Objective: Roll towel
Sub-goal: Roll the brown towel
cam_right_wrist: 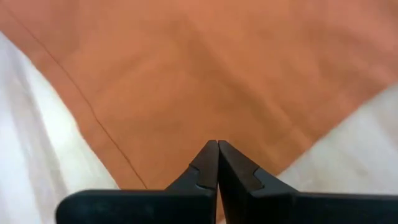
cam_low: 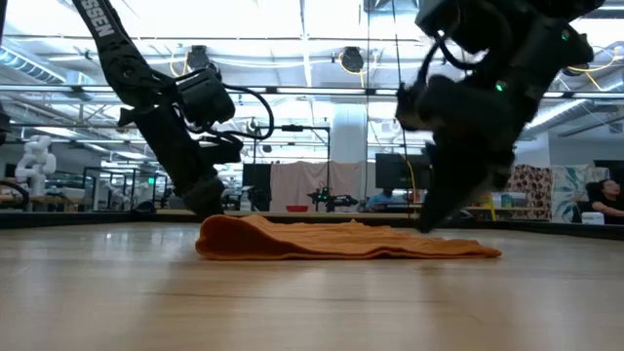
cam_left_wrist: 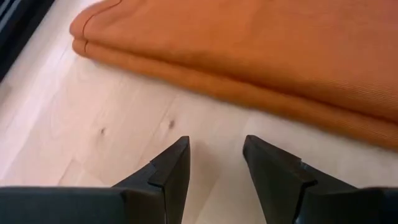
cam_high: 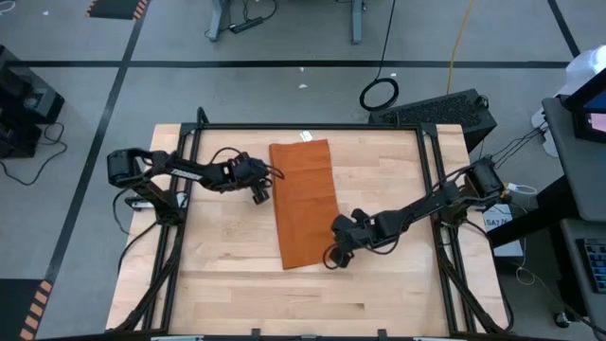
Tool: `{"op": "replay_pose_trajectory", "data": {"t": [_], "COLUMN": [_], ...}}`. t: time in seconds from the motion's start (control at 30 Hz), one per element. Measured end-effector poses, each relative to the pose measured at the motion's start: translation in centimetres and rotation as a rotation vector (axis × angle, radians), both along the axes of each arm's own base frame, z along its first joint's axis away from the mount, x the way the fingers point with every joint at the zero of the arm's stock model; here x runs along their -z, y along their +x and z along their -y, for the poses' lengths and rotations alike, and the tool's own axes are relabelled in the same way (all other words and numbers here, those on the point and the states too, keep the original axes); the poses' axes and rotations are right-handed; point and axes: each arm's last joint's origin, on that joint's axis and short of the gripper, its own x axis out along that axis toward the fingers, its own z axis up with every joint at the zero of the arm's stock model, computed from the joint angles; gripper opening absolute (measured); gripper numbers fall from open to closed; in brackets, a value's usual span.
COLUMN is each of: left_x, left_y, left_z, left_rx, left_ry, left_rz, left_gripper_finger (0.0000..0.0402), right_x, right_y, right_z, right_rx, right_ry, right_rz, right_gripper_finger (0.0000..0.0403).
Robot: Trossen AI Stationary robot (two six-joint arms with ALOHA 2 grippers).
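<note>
The burnt-orange towel lies flat on the wooden table, folded into a long strip that runs from far to near. A small white tag shows at its far edge. My left gripper is open and low over bare wood just left of the towel's folded left edge, clear of it. My right gripper is shut, its tips pointing down over the towel's near right part. In the low view the towel lies low between both arms. My right gripper has its shut fingertips slanting down from the table's right, over the towel's top near its near right corner. A little cloth shows between the fingers. I cannot tell whether the tips touch the cloth.
A black frame rail runs along the table's far edge, and rails run down both sides. Bare wood lies between the towel and the near edge, and more lies left and right of the towel.
</note>
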Motion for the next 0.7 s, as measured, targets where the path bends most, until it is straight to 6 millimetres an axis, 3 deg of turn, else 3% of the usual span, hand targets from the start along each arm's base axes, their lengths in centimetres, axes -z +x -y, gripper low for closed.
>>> {"op": "replay_pose_trajectory", "data": {"t": [0.3,0.47,0.7], "left_x": [0.0,0.1,-0.1], "left_y": [1.1,0.8,0.0], "left_z": [-0.8,-1.8,-1.4], "left_rx": [0.085,0.046,0.0], "left_ry": [0.099,0.104,0.039], "left_rz": [0.077,0.078,0.03], "left_gripper_finger": [0.0166,0.0166,0.0166], "right_x": [2.0,2.0,0.9], "right_y": [1.1,1.5,1.1], "right_z": [-1.3,-1.4,-1.6], "right_rx": [0.064,0.071,0.005], "right_ry": [0.063,0.086,0.044], "right_rz": [0.063,0.107,0.114], "right_gripper_finger": [0.0,0.0,0.0]}}
